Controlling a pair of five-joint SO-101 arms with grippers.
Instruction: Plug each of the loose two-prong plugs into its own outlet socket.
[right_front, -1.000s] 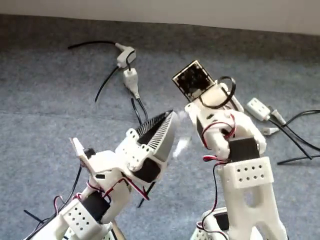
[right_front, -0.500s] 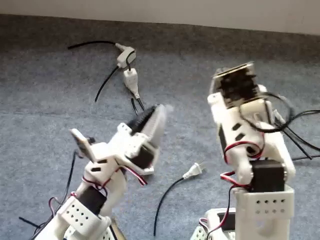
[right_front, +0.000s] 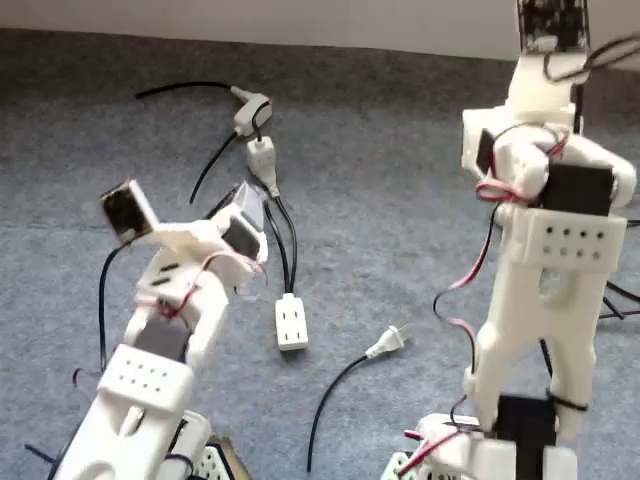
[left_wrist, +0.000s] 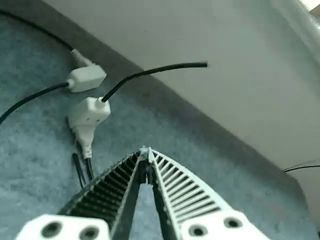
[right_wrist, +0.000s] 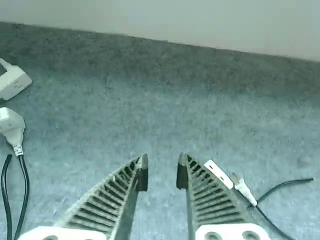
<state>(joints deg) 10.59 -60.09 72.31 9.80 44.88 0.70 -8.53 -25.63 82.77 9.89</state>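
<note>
Plug (right_front: 388, 343) lies on the grey desk (right_front: 400, 200), prongs and long axis aimed diagonally toward the far right. Left tool (left_wrist: 146, 151) is closed and empty; right tool (right_wrist: 161, 170) slightly parted, empty. Socket (right_front: 291, 326) lies near the plug.

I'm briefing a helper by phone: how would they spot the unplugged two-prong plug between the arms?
On the grey table, look between the left arm and right arm. Beside the squarish white socket block lies the loose plug: smaller, two bare metal prongs, one black cord curving forward.
</note>
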